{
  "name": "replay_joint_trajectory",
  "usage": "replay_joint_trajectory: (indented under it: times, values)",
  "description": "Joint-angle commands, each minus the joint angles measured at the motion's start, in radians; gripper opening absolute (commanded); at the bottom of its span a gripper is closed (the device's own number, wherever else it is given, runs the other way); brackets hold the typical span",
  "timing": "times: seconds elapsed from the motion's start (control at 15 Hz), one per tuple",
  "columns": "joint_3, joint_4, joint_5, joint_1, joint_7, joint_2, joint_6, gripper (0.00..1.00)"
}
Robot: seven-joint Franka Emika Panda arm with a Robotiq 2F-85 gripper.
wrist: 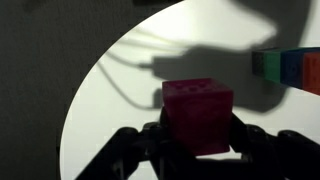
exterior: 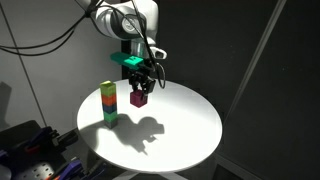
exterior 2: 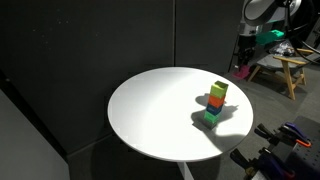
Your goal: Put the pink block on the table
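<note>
The pink block [wrist: 198, 112] is a magenta cube held between my gripper's [wrist: 198, 140] two black fingers in the wrist view. In an exterior view the gripper [exterior: 139, 88] holds the pink block [exterior: 138, 97] in the air above the far part of the round white table [exterior: 190, 130]. In an exterior view the gripper [exterior 2: 243, 66] and the pink block [exterior 2: 243, 71] show small at the table's [exterior 2: 160, 110] far right edge. The gripper is shut on the block.
A stack of yellow, orange and green cubes [exterior: 108, 104] stands on the table to the side of the gripper; it also shows in an exterior view [exterior 2: 216, 103] and at the wrist view's right edge [wrist: 290, 68]. A wooden armchair [exterior 2: 285, 70] stands behind the table.
</note>
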Motion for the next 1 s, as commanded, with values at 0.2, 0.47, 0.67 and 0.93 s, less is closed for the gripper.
replay_joint_trajectory:
  times: [0.2, 0.47, 0.67, 0.93]
  values:
    - [0.008, -0.004, 0.0, -0.006, -0.001, -0.001, 0.006, 0.28]
    - [0.014, -0.016, 0.003, -0.002, -0.009, 0.008, 0.032, 0.28]
    - [0.018, -0.025, 0.0, -0.002, -0.016, 0.019, 0.059, 0.28]
    - [0.019, -0.031, -0.002, -0.005, -0.021, 0.044, 0.095, 0.28]
